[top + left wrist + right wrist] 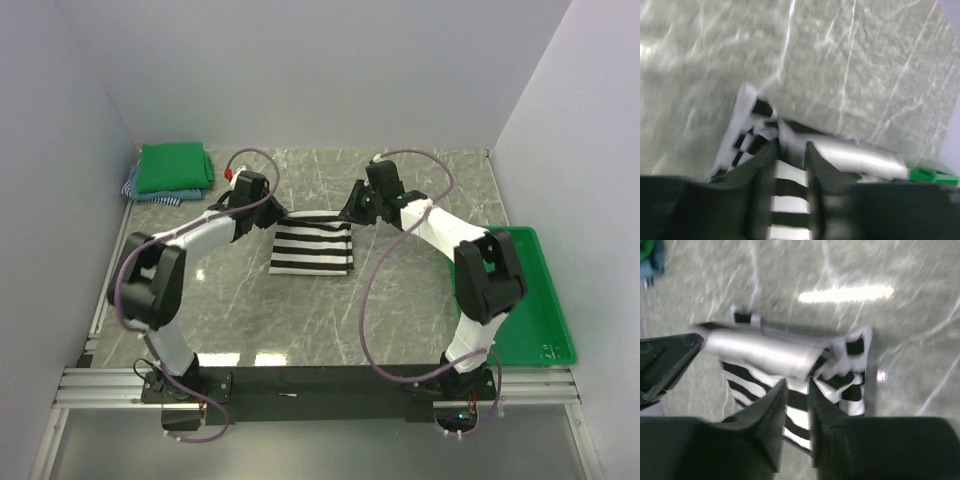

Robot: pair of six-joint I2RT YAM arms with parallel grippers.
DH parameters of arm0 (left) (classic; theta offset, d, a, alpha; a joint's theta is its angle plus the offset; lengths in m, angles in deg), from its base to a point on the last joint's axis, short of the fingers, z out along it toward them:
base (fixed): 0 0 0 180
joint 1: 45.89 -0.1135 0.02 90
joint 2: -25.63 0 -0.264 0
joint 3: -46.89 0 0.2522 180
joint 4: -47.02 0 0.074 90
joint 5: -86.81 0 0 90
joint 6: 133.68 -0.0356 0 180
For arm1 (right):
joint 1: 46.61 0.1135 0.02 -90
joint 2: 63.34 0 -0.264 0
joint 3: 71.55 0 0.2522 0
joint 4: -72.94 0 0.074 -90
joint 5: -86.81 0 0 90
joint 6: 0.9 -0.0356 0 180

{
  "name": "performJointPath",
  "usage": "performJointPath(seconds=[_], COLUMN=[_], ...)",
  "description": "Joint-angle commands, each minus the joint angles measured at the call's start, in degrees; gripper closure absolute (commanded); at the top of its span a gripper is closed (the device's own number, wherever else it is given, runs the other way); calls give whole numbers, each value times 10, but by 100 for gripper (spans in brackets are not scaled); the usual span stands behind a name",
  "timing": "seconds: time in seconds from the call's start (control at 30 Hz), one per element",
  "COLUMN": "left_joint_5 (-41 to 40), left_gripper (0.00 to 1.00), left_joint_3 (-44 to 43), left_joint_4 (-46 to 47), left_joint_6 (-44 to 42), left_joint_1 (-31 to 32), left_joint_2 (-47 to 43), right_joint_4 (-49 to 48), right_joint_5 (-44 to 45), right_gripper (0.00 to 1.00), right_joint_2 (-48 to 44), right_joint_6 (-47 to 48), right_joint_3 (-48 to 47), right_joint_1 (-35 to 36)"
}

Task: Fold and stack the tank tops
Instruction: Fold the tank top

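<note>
The black-and-white striped tank top (312, 249) lies partly folded at the table's middle, its far edge lifted. My left gripper (272, 209) is opening at its far left corner; the left wrist view shows the striped cloth (790, 172) between the fingers (791, 146). My right gripper (352, 211) is opening at its far right corner; the right wrist view shows the striped cloth (796, 405) between the fingers (797, 384). A folded green tank top (174, 167) lies on folded blue ones (150, 192) at the far left corner.
A rigid green tray (537, 300) sits at the right edge beside the right arm. White walls close the table on the left, back and right. Grey marbled tabletop (300, 320) spreads in front of the striped top.
</note>
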Motion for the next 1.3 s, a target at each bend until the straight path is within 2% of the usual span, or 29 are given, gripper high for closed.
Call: performJointPath(seconds=[0.0,0.03,0.1,0.17,0.23,0.27,0.33,0.5,0.63,0.8,0.93,1.27], left_joint_5=[59,64,55,34,30,-6,-21,9,28,130,206,270], left_gripper=[59,57,41,37,37,37,38,37,31,29,30,30], left_joint_3=[-48,-55,-64,-68,-67,-61,-47,25,41,77,76,114], left_joint_4=[79,79,79,55,22,-16,-40,-42,-56,-27,-21,41], left_joint_6=[-25,-25,-29,-42,-42,-40,-29,-34,-78,-100,-135,-122], left_joint_1=[-27,-36,-40,-41,-41,-41,-41,-42,-55,-88,-93,-93], left_joint_2=[49,56,49,21,-8,-17,-43,-67,-63,-49,-3,43], right_joint_4=[10,16,40,52,56,58,70,38,30,12,-7,-39], right_joint_5=[-21,-15,-3,23,50,58,93,100,94,93,89,62], right_gripper=[64,57,56,55,55,55,55,56,58,59,60,62], right_joint_2=[52,62,77,71,38,26,-11,-63,-41,4,25,58], right_joint_6=[24,29,44,53,56,57,58,36,38,39,38,40], right_joint_3=[-53,-76,-97,-104,-81,-71,-41,31,44,64,91,130], right_joint_1=[-18,-20,-21,-21,-20,-13,2,53,75,86,82,47])
